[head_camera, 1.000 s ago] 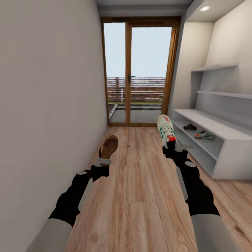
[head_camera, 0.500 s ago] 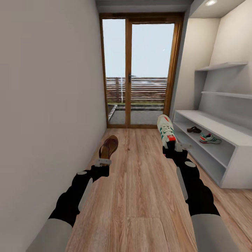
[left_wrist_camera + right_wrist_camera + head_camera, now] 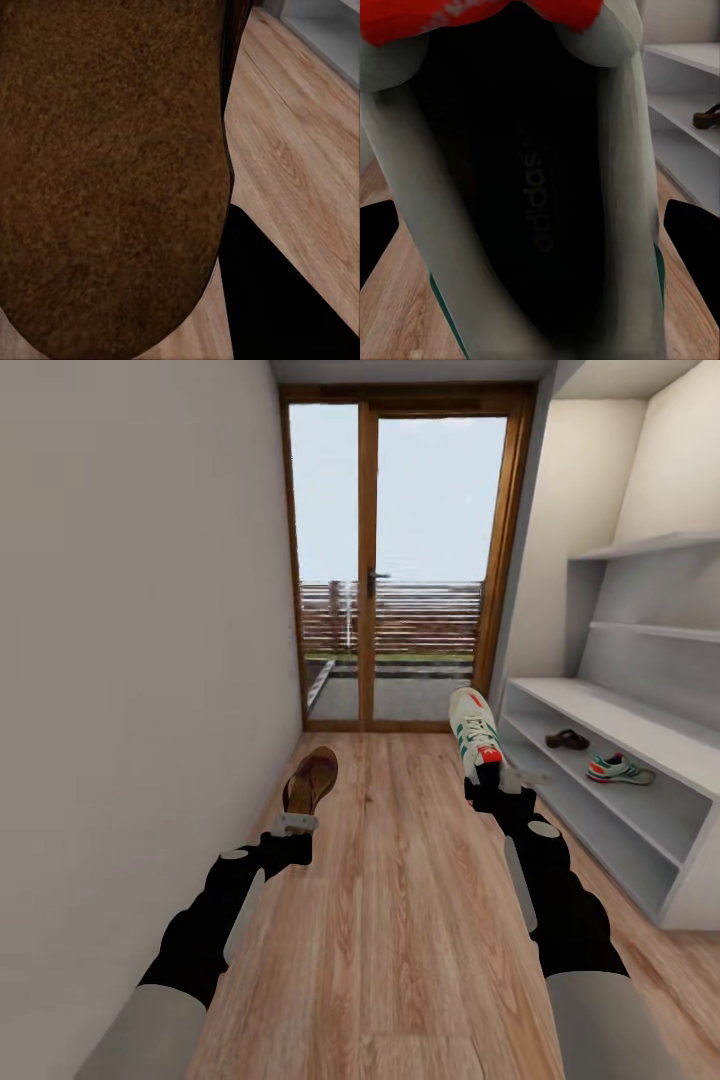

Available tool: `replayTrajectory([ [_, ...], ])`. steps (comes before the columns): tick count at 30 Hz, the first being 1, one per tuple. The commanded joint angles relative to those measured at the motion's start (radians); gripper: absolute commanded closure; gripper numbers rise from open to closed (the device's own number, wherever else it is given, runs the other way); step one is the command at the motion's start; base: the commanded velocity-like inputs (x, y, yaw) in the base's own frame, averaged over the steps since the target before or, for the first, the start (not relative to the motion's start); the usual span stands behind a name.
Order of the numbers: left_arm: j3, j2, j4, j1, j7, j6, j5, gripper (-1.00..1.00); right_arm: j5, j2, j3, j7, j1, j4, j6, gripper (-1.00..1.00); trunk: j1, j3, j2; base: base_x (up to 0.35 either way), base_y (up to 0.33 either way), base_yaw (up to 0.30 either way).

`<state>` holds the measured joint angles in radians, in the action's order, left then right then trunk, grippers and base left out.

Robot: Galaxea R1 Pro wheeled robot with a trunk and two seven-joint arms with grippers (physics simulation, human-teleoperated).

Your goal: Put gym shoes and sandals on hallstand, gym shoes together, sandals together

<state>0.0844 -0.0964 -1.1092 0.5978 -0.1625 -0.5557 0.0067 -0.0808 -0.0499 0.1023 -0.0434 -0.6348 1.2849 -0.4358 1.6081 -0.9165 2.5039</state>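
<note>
White lace-up gym shoe with green stripes [image 3: 473,732] and dark brown leather sandal [image 3: 311,780], clamped in right [image 3: 497,778] and left jaws [image 3: 294,823], carried clear of the wood-plank floor [image 3: 400,920] toward mates on the white hallstand's middle shelf [image 3: 640,800].

My two arms look alike: light grey, smooth upper sleeves at the near end, then glossy black forearm shells that bulge and taper toward the wrists. A pale grey strip runs lengthwise along each black forearm, and there's a small grey rounded cap on top near each wrist. My left gripper [image 3: 294,823] ends in a light grey, flat bracket-like finger piece on a black wrist block. My right gripper [image 3: 508,778] is the same build, black block with pale grey fingers [image 3: 530,776]. Black finger edges [image 3: 694,244] show in the right wrist view. No cables or screws visible.
</note>
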Motion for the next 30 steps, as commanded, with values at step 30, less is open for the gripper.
replayTrajectory([
  [30, 0.0, 0.0, -0.001, 0.001, -0.005, -0.006, -0.002, 1.0, -0.008, -0.001, 0.001, 0.0, 0.0, 0.001, -0.006, 1.0, 0.0, -0.001, 0.0, 0.347, 0.0, -0.014],
])
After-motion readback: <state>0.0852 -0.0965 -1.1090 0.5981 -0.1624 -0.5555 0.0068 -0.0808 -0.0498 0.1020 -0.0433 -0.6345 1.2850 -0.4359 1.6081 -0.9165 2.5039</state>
